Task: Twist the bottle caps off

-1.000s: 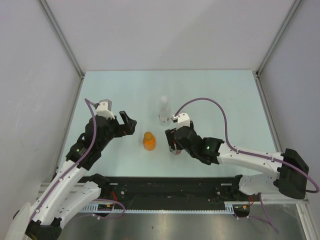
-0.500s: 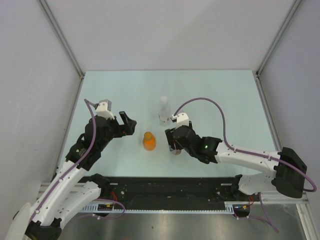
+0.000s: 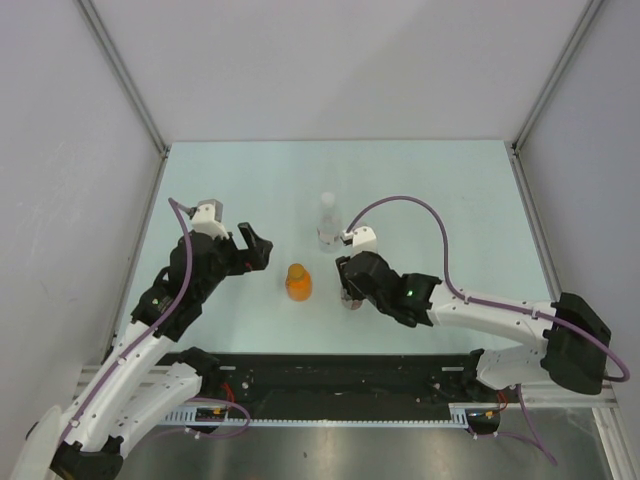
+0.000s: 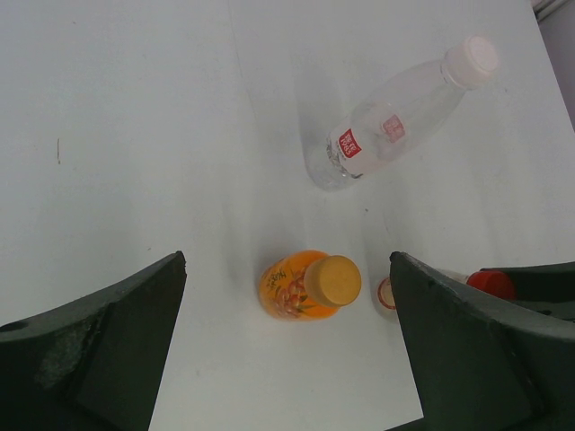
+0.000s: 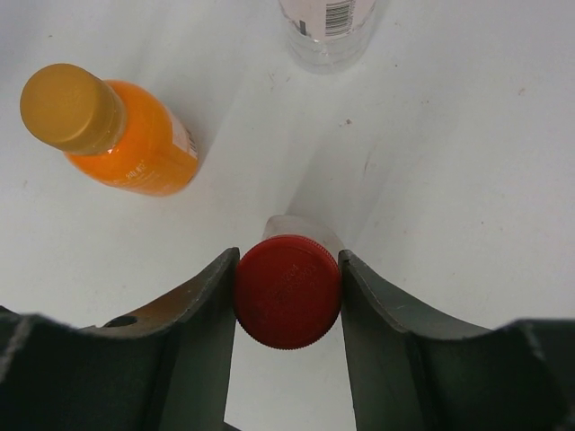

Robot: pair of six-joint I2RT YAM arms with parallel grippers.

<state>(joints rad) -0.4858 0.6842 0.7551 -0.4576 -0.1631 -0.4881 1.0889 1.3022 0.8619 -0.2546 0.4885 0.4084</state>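
Observation:
Three bottles stand upright on the pale table [image 3: 430,190]. My right gripper [image 5: 287,262] is shut on the red cap [image 5: 287,291] of a clear bottle [image 5: 304,226], one finger against each side of the cap. The squat orange bottle [image 3: 298,283] with its gold cap [image 5: 67,106] stands just to the left of it. Behind them is the clear labelled bottle [image 3: 328,222] with a white cap [image 4: 471,61]. My left gripper [image 3: 258,247] hangs open to the left of the orange bottle [image 4: 292,289], touching nothing. In the top view the right gripper [image 3: 350,290] hides the red cap.
Grey walls enclose the table on the left, back and right. The black rail [image 3: 330,375] with the arm bases runs along the near edge. The three bottles stand close together between the two grippers.
The right gripper's fingers have closed in onto the red cap, and the right arm has barely moved. The left arm and the bottles have not moved.

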